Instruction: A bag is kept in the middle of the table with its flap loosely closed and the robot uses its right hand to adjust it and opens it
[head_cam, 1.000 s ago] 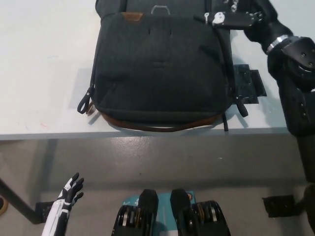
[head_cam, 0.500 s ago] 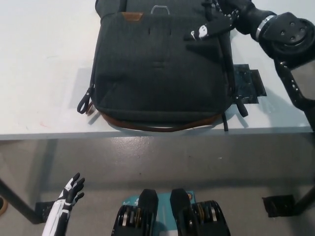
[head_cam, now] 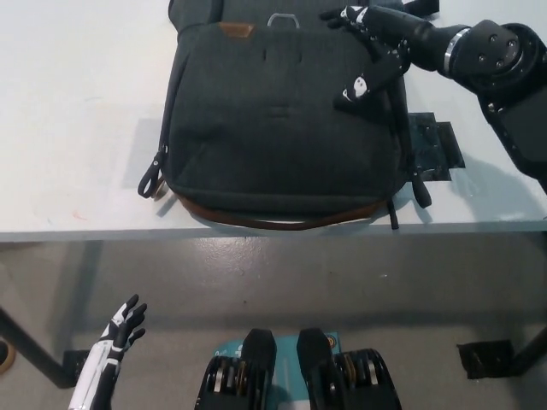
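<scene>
1. We see a white table; its near edge runs across the picture, with grey floor below and bare tabletop to the bag's left.
2. The dark bag lies flat mid-table, flap down, its brown-trimmed bottom reaching the near edge.
3. The right hand moves over the flap's upper right corner, fingers spread, grasping nothing.
4. The left hand hangs below the table, fingers spread.
</scene>
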`<action>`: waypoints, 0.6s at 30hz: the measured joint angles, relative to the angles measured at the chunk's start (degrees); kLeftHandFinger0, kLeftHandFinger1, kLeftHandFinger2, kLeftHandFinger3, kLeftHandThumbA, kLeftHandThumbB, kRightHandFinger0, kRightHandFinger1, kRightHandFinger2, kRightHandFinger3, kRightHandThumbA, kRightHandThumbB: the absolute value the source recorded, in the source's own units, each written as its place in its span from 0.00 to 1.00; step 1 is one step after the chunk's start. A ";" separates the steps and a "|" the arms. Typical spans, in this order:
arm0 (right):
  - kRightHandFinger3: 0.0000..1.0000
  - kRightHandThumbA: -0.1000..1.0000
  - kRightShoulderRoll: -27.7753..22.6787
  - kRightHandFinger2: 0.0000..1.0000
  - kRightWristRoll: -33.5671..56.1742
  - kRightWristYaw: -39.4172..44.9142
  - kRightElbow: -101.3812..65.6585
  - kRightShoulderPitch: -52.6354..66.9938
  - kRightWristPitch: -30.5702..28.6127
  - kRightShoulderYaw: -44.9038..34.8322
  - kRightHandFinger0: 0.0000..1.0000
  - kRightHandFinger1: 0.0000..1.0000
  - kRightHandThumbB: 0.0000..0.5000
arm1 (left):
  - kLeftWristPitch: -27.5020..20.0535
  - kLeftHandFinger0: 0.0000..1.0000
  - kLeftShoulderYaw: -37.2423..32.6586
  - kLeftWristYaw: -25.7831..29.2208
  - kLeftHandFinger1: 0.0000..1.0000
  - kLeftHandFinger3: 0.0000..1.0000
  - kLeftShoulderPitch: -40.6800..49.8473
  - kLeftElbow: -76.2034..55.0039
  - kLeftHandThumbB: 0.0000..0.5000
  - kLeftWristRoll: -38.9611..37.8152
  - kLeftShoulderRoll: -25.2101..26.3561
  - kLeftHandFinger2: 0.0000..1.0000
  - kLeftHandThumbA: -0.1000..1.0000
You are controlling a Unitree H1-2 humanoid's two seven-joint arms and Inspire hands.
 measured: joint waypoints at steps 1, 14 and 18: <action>0.87 0.94 -0.03 0.68 0.02 0.88 0.35 -0.39 0.37 -0.01 0.43 0.58 0.88 | 0.00 1.00 -0.06 -0.01 1.00 1.00 -0.13 -0.01 0.40 0.04 0.00 1.00 1.00; 1.00 0.00 0.31 0.80 -1.95 -2.54 -6.06 4.79 4.32 -6.70 0.00 0.47 0.20 | 0.22 1.00 -0.74 -0.20 1.00 1.00 -0.96 0.00 0.40 0.84 0.33 1.00 1.00; 0.81 0.00 0.33 0.80 -2.52 -4.09 -6.55 5.37 5.78 -8.75 0.00 0.43 0.23 | 0.30 1.00 -0.78 -0.25 1.00 1.00 -1.25 0.00 0.35 1.20 0.60 1.00 1.00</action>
